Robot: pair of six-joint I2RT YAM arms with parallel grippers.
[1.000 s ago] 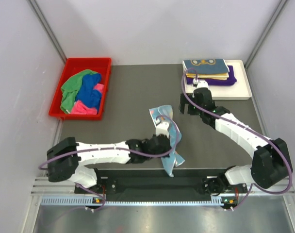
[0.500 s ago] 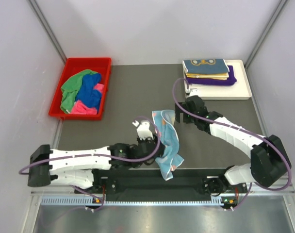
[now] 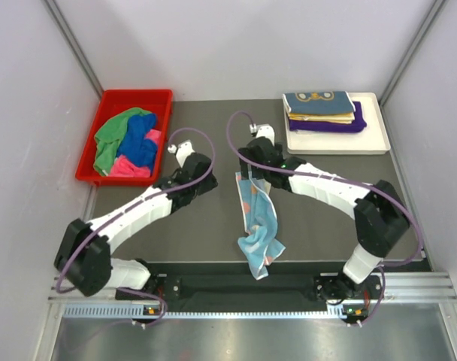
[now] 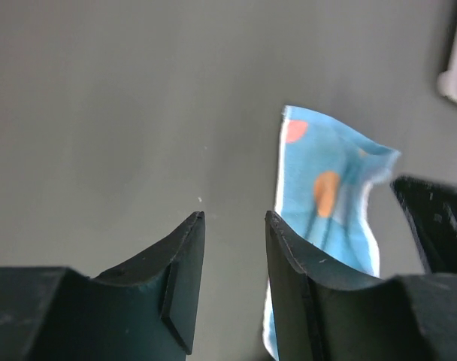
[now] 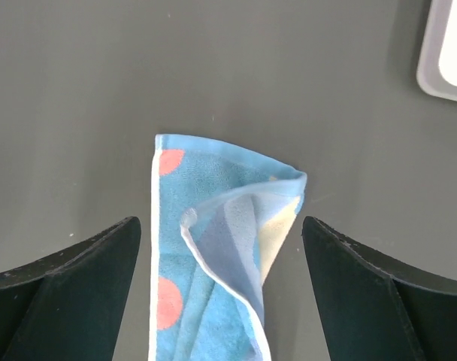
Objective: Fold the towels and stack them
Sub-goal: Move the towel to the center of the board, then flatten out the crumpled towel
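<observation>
Top external and wrist views, mid-task. Shows a light-blue towel with pink dots (image 3: 257, 218) lying lengthwise on the table (image 3: 213, 128) between the two arms, not yet folded: far edge partly curled over, near end bunched by the table's front edge. Shows the right hand (image 5: 221, 226) poised above the towel's far edge, fingers spread wide and gripping nothing. Shows the left hand (image 4: 232, 218) near that same edge, to its left over bare table, fingers parted by a narrow gap and likewise empty.

Done: a folded stack (image 3: 321, 111) on the white tray (image 3: 337, 148) at far right, navy with a yellow design on top, yellow and purple beneath.

Left to do: flattening and folding the dotted towel, carrying it to the stack, then repeating for the green, blue and pink towels (image 3: 127, 147) heaped in the red bin (image 3: 136, 94) at far left.

Judged not quite halfway; exact count in the bin not readable.
</observation>
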